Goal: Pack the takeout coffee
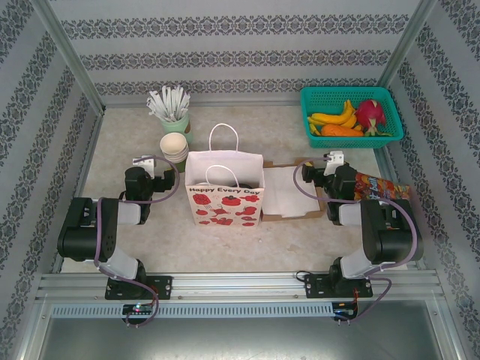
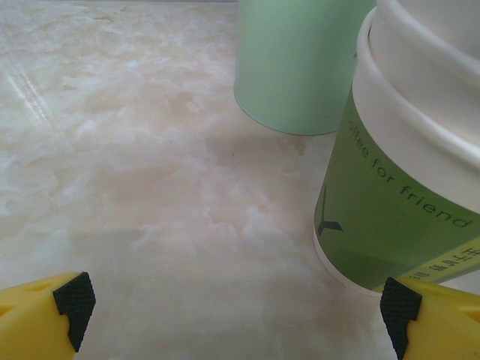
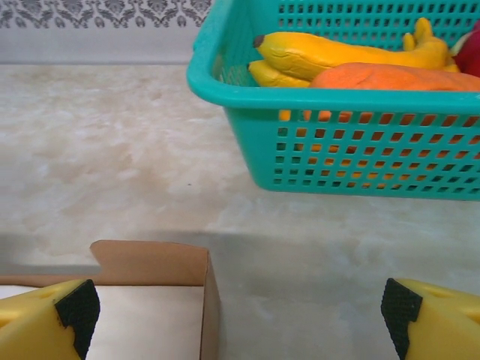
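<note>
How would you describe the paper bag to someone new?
Middle of the marbled table, just left of the shallow cardboard box. The white paper bag stands upright there; nothing else carries red fruit prints and "Happy Every Day".

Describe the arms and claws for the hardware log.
The left arm and right arm: black joint housings, white link sections, a lilac cable looping along each. The left claw and right claw: yellow fingers tipped with black pads.
</note>
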You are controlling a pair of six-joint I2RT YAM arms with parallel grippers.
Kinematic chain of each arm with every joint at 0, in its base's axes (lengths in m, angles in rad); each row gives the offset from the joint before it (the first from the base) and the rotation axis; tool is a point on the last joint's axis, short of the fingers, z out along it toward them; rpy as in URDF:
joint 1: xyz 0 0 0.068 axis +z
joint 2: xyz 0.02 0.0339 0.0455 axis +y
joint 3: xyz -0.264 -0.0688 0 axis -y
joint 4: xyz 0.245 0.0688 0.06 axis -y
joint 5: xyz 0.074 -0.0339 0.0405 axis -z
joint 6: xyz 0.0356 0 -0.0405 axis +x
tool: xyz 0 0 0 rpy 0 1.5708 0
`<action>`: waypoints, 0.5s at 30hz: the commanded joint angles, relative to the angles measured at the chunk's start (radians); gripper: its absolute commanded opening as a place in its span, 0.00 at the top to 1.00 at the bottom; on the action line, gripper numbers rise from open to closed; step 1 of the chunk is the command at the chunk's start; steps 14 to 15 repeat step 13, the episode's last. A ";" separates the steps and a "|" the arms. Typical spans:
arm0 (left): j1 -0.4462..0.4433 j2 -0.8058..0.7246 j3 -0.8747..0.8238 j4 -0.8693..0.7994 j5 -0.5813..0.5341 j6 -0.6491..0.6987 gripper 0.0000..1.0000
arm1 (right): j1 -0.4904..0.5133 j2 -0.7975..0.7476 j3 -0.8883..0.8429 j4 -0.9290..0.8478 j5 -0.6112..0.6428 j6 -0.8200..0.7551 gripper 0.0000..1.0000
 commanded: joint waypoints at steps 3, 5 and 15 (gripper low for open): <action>-0.008 0.001 0.011 0.032 -0.012 0.021 0.00 | -0.006 -0.010 0.002 0.024 -0.094 -0.012 0.02; -0.009 0.002 0.011 0.030 -0.012 0.022 0.00 | -0.007 -0.008 0.004 0.020 -0.052 0.003 0.02; -0.009 0.003 0.013 0.027 -0.012 0.020 0.01 | -0.004 -0.009 0.006 0.016 -0.035 0.004 0.02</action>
